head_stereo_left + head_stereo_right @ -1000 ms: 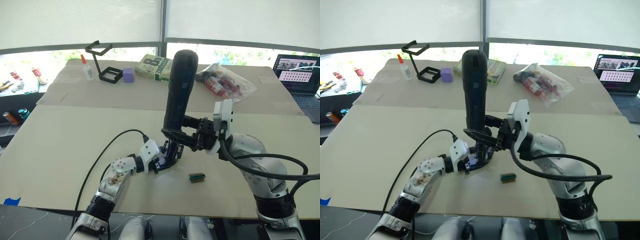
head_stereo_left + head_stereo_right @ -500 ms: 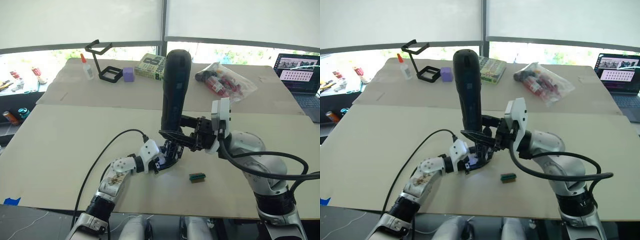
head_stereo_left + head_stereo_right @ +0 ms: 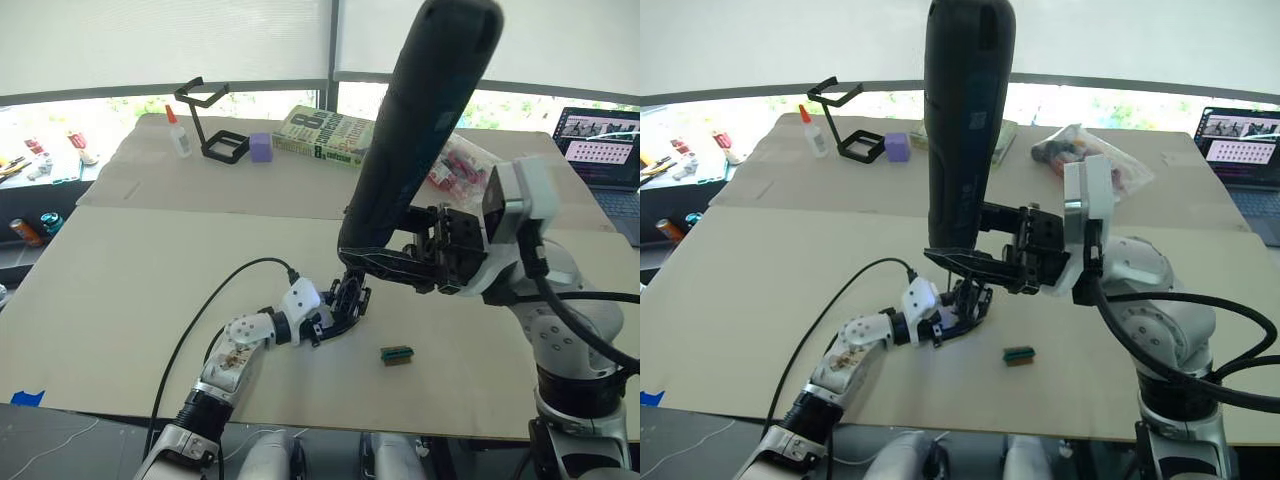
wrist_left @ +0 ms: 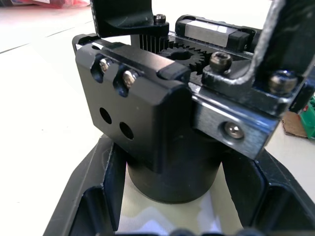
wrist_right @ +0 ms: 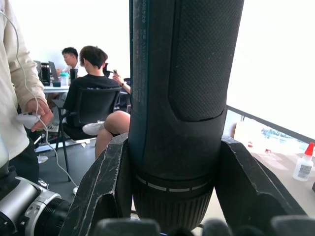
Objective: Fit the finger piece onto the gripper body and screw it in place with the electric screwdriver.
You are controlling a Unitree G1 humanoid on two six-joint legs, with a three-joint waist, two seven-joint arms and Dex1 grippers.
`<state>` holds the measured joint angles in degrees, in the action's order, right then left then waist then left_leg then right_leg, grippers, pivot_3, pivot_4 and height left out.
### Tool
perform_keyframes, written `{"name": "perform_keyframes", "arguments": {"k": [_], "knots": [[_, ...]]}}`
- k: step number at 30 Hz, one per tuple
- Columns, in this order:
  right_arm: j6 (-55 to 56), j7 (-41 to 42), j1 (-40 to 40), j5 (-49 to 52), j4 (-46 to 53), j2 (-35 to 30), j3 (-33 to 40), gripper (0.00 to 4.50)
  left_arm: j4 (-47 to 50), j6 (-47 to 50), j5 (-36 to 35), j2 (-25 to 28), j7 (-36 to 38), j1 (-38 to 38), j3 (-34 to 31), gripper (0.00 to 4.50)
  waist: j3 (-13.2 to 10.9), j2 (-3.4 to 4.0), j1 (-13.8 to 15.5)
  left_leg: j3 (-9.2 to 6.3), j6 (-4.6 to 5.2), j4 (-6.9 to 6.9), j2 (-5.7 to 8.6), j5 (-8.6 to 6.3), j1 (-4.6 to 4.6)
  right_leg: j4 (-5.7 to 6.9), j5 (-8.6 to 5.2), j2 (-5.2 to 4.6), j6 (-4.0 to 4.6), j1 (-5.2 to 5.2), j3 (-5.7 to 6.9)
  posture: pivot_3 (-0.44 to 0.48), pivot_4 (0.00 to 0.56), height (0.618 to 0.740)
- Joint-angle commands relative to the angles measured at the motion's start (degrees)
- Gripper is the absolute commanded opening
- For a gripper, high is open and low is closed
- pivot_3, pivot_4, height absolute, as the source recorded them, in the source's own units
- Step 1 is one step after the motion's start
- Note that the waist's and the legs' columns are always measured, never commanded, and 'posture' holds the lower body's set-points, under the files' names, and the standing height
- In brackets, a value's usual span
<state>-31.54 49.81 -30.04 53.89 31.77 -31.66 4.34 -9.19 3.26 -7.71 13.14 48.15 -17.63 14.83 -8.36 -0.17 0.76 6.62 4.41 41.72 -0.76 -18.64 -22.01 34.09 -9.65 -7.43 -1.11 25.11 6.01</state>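
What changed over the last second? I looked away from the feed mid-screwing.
The right gripper, shut on the electric screwdriver, lifted it up and away from the gripper body. The left gripper stayed shut on the gripper body; the green block didn't move.

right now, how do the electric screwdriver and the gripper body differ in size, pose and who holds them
The electric screwdriver is long and cylindrical; the gripper body is small and chunky. The screwdriver stands nearly upright above the table; the gripper body sits low at the table surface. The right end effector clamps the screwdriver near its lower end; the left end effector grips the gripper body around its round base. Both are black.
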Motion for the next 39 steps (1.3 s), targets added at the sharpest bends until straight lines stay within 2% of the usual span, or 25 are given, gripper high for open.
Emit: {"name": "perform_keyframes", "arguments": {"k": [1, 2, 6, 11, 14, 16, 20, 23, 28, 30, 32, 36, 38, 39], "knots": [[-2.1, -2.2, -1.7, 7.1, 3.9, -3.2, 5.4, 1.93, -1.7, 0.1, 0.7, 0.4, -0.4, 1.2, 0.4, 4.12, 0.0, 0.0, 0.1, 0.0, 0.0, 0.0, 0.0, 0.0, 0.0, 0.0, 0.0, -0.01, 0.0, 0.0, 0.0, 0.0, 0.15, 0.74], [-3.2, -2.8, -1.5, 9.2, 4.2, -4.6, 6.6, 1.93, -1.6, -0.3, 0.7, 0.9, 0.0, 1.5, 0.4, 4.47, 0.0, 0.0, 0.0, 0.0, 0.01, 0.0, 0.0, 0.0, -0.01, -0.01, 0.0, -0.01, 0.0, 0.0, 0.0, 0.0, 0.15, 0.74], [-6.7, -5.7, -0.8, 16.1, 3.9, -11.3, 12.8, 1.93, 0.5, -1.0, -0.5, 3.4, 0.8, 3.2, -1.3, 4.47, 0.0, -0.02, -0.2, 0.0, 0.01, 0.0, -0.02, -0.01, -0.01, -0.03, 0.01, -0.04, 0.01, 0.02, 0.0, 0.0, 0.15, 0.74], [-17.5, -2.5, 6.5, 22.1, -3.2, -27.2, 24.5, 1.93, 6.6, 0.2, -7.4, 10.2, 5.0, 8.7, -7.8, 4.47, 0.0, -0.03, -0.6, 0.0, -0.02, -0.11, -0.13, 0.0, 0.04, -0.02, -0.02, -0.05, 0.07, 0.09, -0.01, 0.0, 0.15, 0.74], [-25.9, 5.6, 17.3, 15.1, -11.8, -38.9, 31.1, 1.93, 12.6, 4.9, -17.9, 17.7, 14.8, 14.2, -13.5, 4.47, -0.1, -0.02, -0.6, 0.0, 0.03, -0.13, -0.16, -0.03, 0.01, -0.02, -0.04, -0.12, 0.11, 0.13, -0.03, 0.0, 0.15, 0.74], [-28.0, 12.1, 24.5, 8.9, -16.8, -44.8, 31.7, 1.93, 14.8, 5.5, -22.8, 22.2, 20.2, 16.7, -17.3, 4.47, -0.1, 0.01, -0.6, 0.02, 0.04, -0.1, -0.16, -0.04, -0.07, -0.03, -0.16, -0.14, 0.3, 0.17, -0.03, 0.0, 0.15, 0.74], [-26.6, 13.6, 29.9, -3.8, -26.7, -52.0, 22.4, 1.93, 14.6, 6.9, -25.7, 27.4, 22.7, 18.3, -22.8, 4.47, -0.3, 0.3, 0.0, 0.07, 0.16, 0.02, -0.06, -0.11, -0.12, -0.05, -0.32, -0.28, 0.39, 0.19, -0.14, 0.0, 0.15, 0.74], [-25.4, 13.0, 27.8, -10.3, -31.6, -53.3, 13.2, 1.93, 14.5, 8.9, -27.0, 29.5, 22.9, 19.1, -25.7, 4.47, -0.3, 0.3, -0.1, 0.06, 0.14, 0.01, -0.06, -0.11, -0.11, -0.04, -0.58, -0.25, -0.01, 0.21, -0.13, 0.0, 0.15, 0.74], [-25.5, 11.3, 18.7, -19.8, -38.5, -50.3, -0.3, 1.93, 14.4, 10.2, -25.4, 30.5, 19.7, 19.3, -27.9, 4.47, -0.3, 0.43, -0.3, 0.26, -0.04, 0.0, -0.02, 0.01, -0.46, 0.03, -0.24, -0.11, -0.14, 0.7, -0.29, 0.0, 0.15, 0.74], [-25.7, 11.8, 15.2, -22.8, -40.2, -49.0, -4.2, 1.93, 14.2, 7.8, -24.2, 30.0, 18.9, 19.4, -28.7, 4.47, -0.4, 0.45, -0.5, 0.35, -0.12, -0.02, -0.01, 0.06, -0.45, 0.06, -0.23, 0.01, -0.14, 0.74, -0.27, 0.0, 0.15, 0.74], [-25.3, 12.5, 12.5, -25.5, -41.8, -47.7, -7.2, 1.93, 14.0, 5.1, -22.3, 29.7, 17.9, 19.4, -29.1, 4.47, -0.4, 0.46, -0.5, 0.39, -0.17, -0.05, -0.01, 0.09, -0.48, 0.05, -0.23, 0.04, -0.14, 0.79, -0.25, 0.0, 0.15, 0.74], [-23.2, 14.2, 9.3, -29.9, -44.9, -45.7, -10.8, 1.93, 14.4, 4.8, -23.7, 29.4, 17.9, 19.0, -30.1, 4.47, -0.4, 0.47, -0.4, 0.42, -0.21, -0.05, -0.02, 0.11, -0.47, 0.04, -0.23, 0.05, -0.14, 0.79, -0.28, 0.0, 0.15, 0.74], [-22.8, 15.4, 8.7, -30.6, -45.7, -45.1, -11.0, 2.95, 13.9, 4.2, -22.9, 29.3, 16.8, 18.3, -30.4, 4.5, -0.4, 0.47, -0.2, 0.45, -0.21, -0.02, -0.02, 0.11, -0.47, 0.05, -0.22, 0.04, -0.15, 0.79, -0.3, 0.0, 0.15, 0.74], [-22.4, 16.3, 8.9, -30.8, -45.7, -45.2, -10.9, 3.18, 13.5, 4.1, -22.3, 29.5, 16.2, 18.0, -30.4, 4.5, -0.4, 0.48, -0.2, 0.45, -0.21, -0.02, -0.02, 0.11, -0.47, 0.06, -0.22, 0.04, -0.14, 0.79, -0.3, 0.0, 0.15, 0.74]]}}
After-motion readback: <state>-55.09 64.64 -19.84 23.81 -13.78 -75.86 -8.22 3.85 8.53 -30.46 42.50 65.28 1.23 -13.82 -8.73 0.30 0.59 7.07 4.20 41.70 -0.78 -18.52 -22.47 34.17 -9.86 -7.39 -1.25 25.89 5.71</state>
